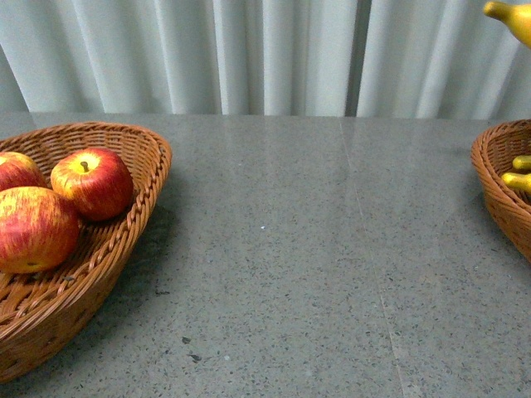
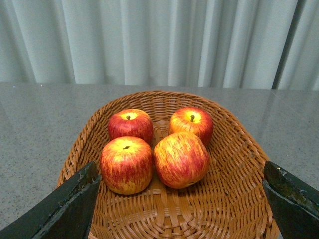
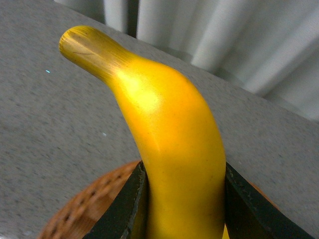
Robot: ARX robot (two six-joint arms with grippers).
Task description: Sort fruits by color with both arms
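Right gripper [image 3: 182,199] clamped on banana [image 3: 169,149], left gripper [image 2: 182,199] spread wide, empty, above four apples [image 2: 181,158] in basket [image 2: 239,164]

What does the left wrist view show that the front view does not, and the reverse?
Only the left wrist view shows all four apples in the left basket, framed by the left gripper with its fingers spread wide and holding nothing. Only the front view shows the right basket with banana tips inside it, and a banana in the air above it. Both share the left basket of apples, the grey table and the pale curtain.
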